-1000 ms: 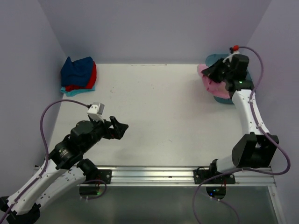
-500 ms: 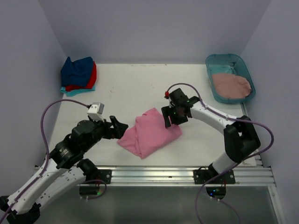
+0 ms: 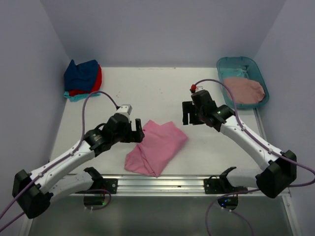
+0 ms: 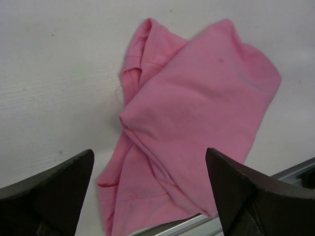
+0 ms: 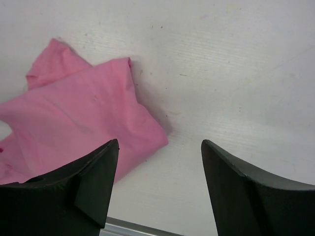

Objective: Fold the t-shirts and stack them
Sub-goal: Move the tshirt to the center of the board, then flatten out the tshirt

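A bright pink t-shirt (image 3: 155, 147) (image 4: 197, 118) (image 5: 74, 123) lies crumpled on the white table near the front edge. My left gripper (image 3: 139, 132) (image 4: 150, 162) hovers open at the shirt's upper left, nothing between its jaws. My right gripper (image 3: 185, 115) (image 5: 160, 147) stands open above the table just right of the shirt, holding nothing. A dusty rose t-shirt (image 3: 244, 90) lies in the teal tub (image 3: 226, 64) at the back right. Folded navy blue (image 3: 81, 73), red (image 3: 96, 81) and turquoise (image 3: 76, 97) t-shirts form a stack at the back left.
A metal rail (image 3: 162, 183) runs along the table's front edge, just below the pink shirt. Lilac walls close in the table on the left, back and right. Purple cables loop from both arms.
The right gripper carried the pink shirt from the tub to the table's front, let it go and drew back to the right. The left arm has reached forward to the shirt's left edge.
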`<state>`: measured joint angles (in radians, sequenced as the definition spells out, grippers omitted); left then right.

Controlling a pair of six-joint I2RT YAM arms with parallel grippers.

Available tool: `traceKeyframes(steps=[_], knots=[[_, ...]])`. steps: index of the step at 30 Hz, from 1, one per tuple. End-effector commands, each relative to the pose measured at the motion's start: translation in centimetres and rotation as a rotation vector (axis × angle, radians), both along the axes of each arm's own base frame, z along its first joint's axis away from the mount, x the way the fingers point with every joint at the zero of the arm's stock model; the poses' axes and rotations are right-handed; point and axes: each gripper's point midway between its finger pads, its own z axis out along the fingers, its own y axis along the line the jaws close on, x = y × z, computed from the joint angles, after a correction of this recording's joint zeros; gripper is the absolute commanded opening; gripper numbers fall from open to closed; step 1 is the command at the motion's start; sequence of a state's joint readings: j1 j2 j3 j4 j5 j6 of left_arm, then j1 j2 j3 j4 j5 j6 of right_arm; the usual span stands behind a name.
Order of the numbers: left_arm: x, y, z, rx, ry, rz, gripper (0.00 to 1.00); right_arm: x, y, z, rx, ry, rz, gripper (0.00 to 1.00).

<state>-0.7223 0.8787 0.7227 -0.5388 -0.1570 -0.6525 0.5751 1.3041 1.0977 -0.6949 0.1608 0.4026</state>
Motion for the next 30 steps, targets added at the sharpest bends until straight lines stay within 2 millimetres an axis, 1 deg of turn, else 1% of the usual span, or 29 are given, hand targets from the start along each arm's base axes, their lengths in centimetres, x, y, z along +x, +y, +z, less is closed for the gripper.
traceKeyframes(steps=[1, 2, 3, 4, 5, 6, 7, 8, 9, 10, 12, 13, 15, 16, 17, 18, 19, 21, 22, 23, 24, 25, 26, 27, 28, 29, 30], knots=[[1.2, -1.7, -1.6, 0.048, 0.067, -0.032, 0.98, -0.1, -1.4, 4.6, 0.045, -0.111, -0.094, 0.72], [1.2, -1.7, -2.8, 0.070, 0.092, -0.034, 0.98, -0.3, -1.7, 5.0, 0.048, -0.118, -0.102, 0.71], [1.5, -2.0, -3.5, 0.076, 0.099, -0.036, 0.97, -0.6, -2.0, 5.4, 0.054, -0.125, -0.111, 0.70], [1.6, -2.2, -5.1, 0.109, 0.138, -0.038, 0.94, -1.0, -2.1, 5.7, 0.066, -0.132, -0.109, 0.69], [2.0, -2.6, -5.7, 0.108, 0.136, -0.044, 0.93, -1.4, -2.2, 6.4, 0.084, -0.150, -0.107, 0.68], [2.2, -2.7, -6.3, 0.116, 0.142, -0.048, 0.92, -1.7, -2.2, 6.6, 0.092, -0.148, -0.101, 0.68], [2.3, -2.7, -7.6, 0.142, 0.167, -0.042, 0.91, -2.0, -2.3, 6.5, 0.096, -0.146, -0.098, 0.66], [2.4, -2.8, -8.1, 0.149, 0.176, -0.040, 0.89, -2.3, -2.4, 6.8, 0.105, -0.154, -0.094, 0.65], [2.8, -3.2, -8.3, 0.141, 0.172, -0.038, 0.87, -2.6, -2.7, 6.7, 0.101, -0.150, -0.095, 0.65], [2.9, -3.3, -8.9, 0.146, 0.183, -0.039, 0.84, -2.8, -2.9, 6.6, 0.096, -0.147, -0.097, 0.63], [3.5, -3.9, -9.1, 0.128, 0.163, -0.039, 0.82, -3.3, -3.1, 6.5, 0.097, -0.144, -0.091, 0.61], [3.6, -4.0, -9.5, 0.134, 0.164, -0.040, 0.73, -3.5, -3.0, 6.2, 0.098, -0.136, -0.088, 0.59], [4.1, -4.6, -9.4, 0.115, 0.149, -0.051, 0.55, -3.7, -3.0, 6.4, 0.111, -0.144, -0.085, 0.57], [4.3, -5.0, -9.5, 0.108, 0.151, -0.061, 0.26, -3.7, -3.1, 6.3, 0.110, -0.143, -0.087, 0.57], [4.6, -5.5, -9.3, 0.092, 0.143, -0.065, 0.11, -3.7, -3.1, 6.3, 0.109, -0.144, -0.086, 0.57], [4.6, -5.9, -9.1, 0.079, 0.143, -0.075, 0.00, -3.8, -3.1, 6.3, 0.108, -0.144, -0.085, 0.57], [4.5, -6.5, -8.8, 0.054, 0.145, -0.096, 0.00, -3.7, -3.2, 6.3, 0.105, -0.145, -0.091, 0.56], [4.8, -8.1, -7.0, -0.011, 0.100, -0.144, 0.00, -3.8, -3.4, 6.4, 0.101, -0.146, -0.095, 0.55], [4.2, -9.7, -6.0, -0.052, 0.088, -0.207, 0.00, -3.8, -3.4, 6.6, 0.104, -0.151, -0.095, 0.54], [4.2, -10.7, -5.1, -0.073, 0.067, -0.240, 0.00, -3.7, -3.5, 6.7, 0.103, -0.158, -0.101, 0.54], [3.9, -11.3, -4.9, -0.065, 0.065, -0.271, 0.00, -3.7, -3.6, 6.9, 0.104, -0.162, -0.106, 0.54], [3.3, -12.9, -3.7, -0.077, 0.049, -0.321, 0.00, -3.7, -3.7, 7.2, 0.106, -0.170, -0.112, 0.53], [2.6, -13.4, -3.7, -0.068, 0.064, -0.354, 0.00, -3.7, -3.8, 7.4, 0.104, -0.175, -0.116, 0.53], [1.5, -14.5, -3.8, -0.076, 0.082, -0.422, 0.00, -3.7, -3.9, 7.7, 0.104, -0.184, -0.119, 0.53], [0.2, -15.7, -3.5, -0.086, 0.085, -0.477, 0.00, -3.7, -4.0, 7.8, 0.103, -0.186, -0.122, 0.53], [-0.6, -16.4, -3.5, -0.089, 0.093, -0.513, 0.00, -3.7, -4.4, 8.0, 0.093, -0.193, -0.133, 0.53], [-1.9, -17.3, -3.6, -0.094, 0.106, -0.577, 0.00, -3.6, -4.5, 8.3, 0.091, -0.200, -0.139, 0.53]])
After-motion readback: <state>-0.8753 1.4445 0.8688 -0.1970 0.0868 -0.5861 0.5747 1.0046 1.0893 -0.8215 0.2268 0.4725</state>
